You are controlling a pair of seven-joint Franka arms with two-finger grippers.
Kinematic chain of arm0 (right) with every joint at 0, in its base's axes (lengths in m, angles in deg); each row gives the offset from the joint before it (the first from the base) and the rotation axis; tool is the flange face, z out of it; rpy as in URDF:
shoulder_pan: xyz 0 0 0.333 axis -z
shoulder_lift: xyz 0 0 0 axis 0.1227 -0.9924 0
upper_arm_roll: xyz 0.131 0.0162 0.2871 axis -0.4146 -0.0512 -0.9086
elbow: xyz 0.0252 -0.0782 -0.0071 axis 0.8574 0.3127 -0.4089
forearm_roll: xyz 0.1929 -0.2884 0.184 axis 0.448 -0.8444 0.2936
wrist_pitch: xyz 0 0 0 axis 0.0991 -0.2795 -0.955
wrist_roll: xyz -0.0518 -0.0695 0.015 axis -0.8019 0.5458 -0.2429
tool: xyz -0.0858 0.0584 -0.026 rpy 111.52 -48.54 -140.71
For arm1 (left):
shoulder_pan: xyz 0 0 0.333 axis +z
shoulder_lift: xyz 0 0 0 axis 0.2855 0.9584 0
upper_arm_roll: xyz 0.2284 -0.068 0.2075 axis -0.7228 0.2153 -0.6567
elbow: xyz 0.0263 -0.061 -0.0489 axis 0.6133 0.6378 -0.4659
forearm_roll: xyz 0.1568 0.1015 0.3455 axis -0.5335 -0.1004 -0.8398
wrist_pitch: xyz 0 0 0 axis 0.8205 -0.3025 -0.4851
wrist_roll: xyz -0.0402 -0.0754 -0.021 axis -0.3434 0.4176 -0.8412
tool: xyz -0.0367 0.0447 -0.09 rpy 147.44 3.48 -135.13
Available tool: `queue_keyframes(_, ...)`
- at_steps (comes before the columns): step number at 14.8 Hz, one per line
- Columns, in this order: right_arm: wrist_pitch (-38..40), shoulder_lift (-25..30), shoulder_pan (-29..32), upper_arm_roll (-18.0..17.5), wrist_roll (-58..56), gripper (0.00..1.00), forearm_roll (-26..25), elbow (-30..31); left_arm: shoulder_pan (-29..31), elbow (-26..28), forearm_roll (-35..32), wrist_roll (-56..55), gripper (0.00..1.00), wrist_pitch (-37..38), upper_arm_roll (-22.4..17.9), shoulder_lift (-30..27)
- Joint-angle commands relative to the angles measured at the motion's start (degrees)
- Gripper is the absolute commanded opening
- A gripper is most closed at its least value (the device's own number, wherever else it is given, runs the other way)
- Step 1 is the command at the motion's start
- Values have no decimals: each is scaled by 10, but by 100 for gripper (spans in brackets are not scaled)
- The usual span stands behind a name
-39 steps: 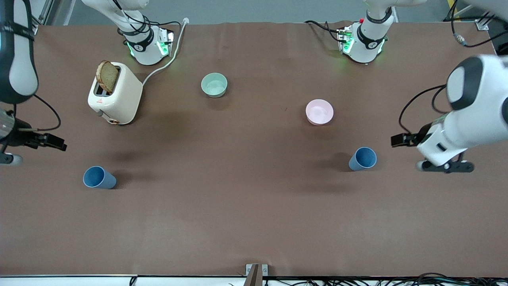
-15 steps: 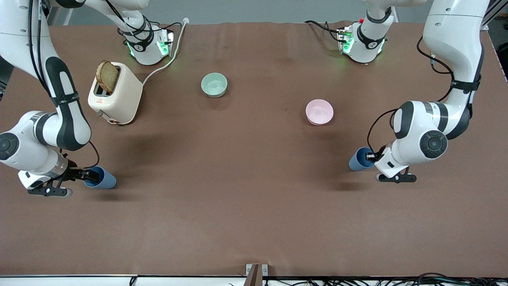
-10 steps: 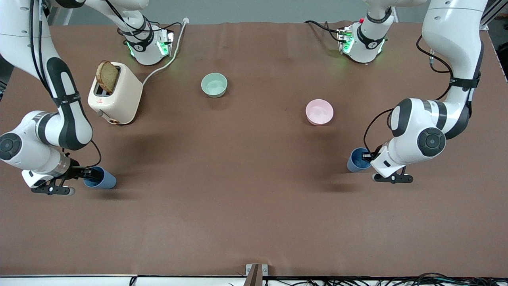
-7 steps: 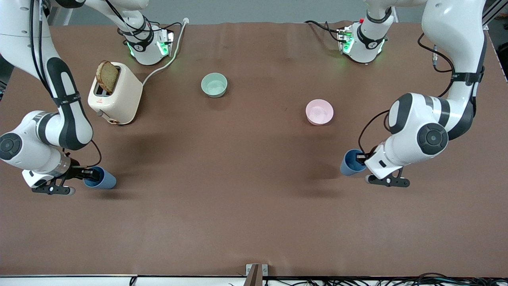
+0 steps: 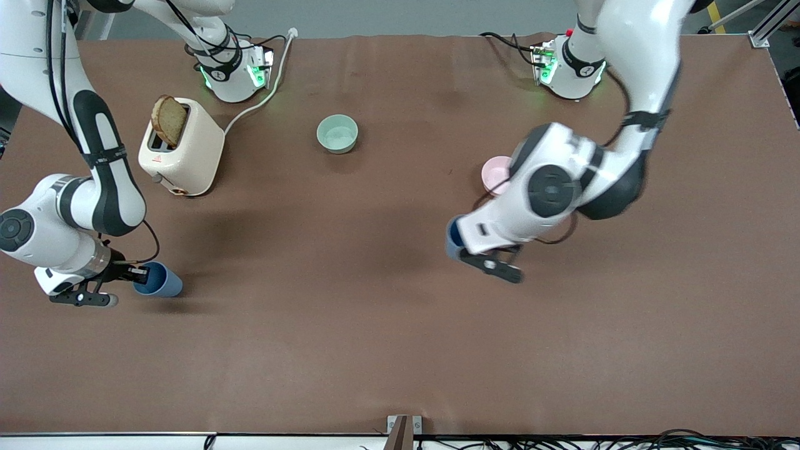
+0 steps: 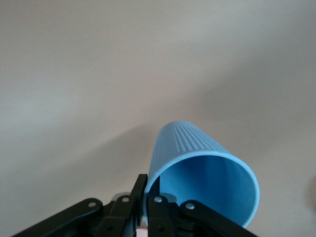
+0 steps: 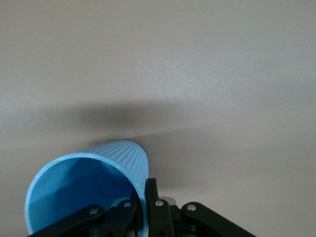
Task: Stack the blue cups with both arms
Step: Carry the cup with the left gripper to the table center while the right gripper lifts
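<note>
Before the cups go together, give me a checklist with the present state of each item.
1. Left hand pinching the rim of its cup: ok.
2. Right hand pinching the rim of the other cup: ok.
3. Left hand's cup lifted off the table and over its middle: ok.
4. Right hand's cup lifted: cannot tell; it sits low at the right arm's end of the table.
5. Cups brought together: not ok, they are well apart.
6. Pink bowl, partly hidden by the left arm, clear of it: cannot tell.
</note>
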Motion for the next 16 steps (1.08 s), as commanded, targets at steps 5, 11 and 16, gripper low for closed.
queue_keyframes(5,51,49,6,-5,3,0,7,-1,-90,-49,-16,6,1,-34,-7,65)
queue_keyframes(11,219,146,2,-5,9,0,7,-66,-136,-49,-58,6,1,-94,-7,96)
queue_keyframes(16,339,252,-25,-6,28,0,7,-70,-150,-48,-64,2,3,-122,-14,126)
